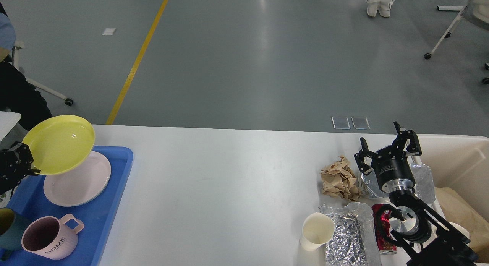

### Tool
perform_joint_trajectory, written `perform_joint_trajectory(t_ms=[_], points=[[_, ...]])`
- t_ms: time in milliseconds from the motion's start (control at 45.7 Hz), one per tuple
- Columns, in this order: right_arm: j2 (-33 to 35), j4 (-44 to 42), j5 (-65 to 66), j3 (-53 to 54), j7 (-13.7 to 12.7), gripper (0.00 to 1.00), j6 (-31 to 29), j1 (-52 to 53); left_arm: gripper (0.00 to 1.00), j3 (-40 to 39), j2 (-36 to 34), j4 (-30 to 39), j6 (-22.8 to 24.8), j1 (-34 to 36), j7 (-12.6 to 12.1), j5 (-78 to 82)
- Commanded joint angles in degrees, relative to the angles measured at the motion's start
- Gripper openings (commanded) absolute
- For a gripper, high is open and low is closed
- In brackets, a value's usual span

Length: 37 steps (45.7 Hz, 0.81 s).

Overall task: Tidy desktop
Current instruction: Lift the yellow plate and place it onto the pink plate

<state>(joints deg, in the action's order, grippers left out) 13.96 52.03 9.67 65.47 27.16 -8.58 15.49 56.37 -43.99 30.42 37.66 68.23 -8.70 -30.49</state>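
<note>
We count two round plates at 9 o'clock: one yellow-green glossy plate (59, 143) and one pale pink plate (78, 180). One blue plastic tray (103, 216). Two mugs at 8 o'clock: one pink mug lettered HOME (51, 237), one dark teal mug (9, 229) cut by the frame edge. One white paper cup (317, 231) at 5 o'clock. One crumpled brown paper wad (339, 178) at 4 o'clock. Two crinkled silver foil pieces (349, 235) (422, 180). One crushed red can (384, 235). One cream-coloured plastic bin (454, 159) at 3 o'clock.

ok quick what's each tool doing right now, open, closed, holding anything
Left tool: closed on the yellow plate's rim, above the blue tray.
Right tool: open, empty, above the desktop.
</note>
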Motion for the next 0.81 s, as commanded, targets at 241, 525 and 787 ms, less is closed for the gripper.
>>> perform_joint_trajectory(t_ms=[241,525,787], points=[[0.0,0.0,0.0,0.0,0.0,1.0,0.0,0.1,0.0,-5.2,5.4,-7.9,-1.7,-7.3,-2.8,0.0],[0.0,0.0,0.0,0.0,0.0,1.0,0.0,0.1,0.0,-4.4,6.3,-7.6,-4.6,-10.7,-3.6,2.6],[0.0,0.0,0.0,0.0,0.0,1.0,0.1,0.0,0.01,-5.0,6.0,-7.6,-5.2,-10.7,-3.4,2.4]])
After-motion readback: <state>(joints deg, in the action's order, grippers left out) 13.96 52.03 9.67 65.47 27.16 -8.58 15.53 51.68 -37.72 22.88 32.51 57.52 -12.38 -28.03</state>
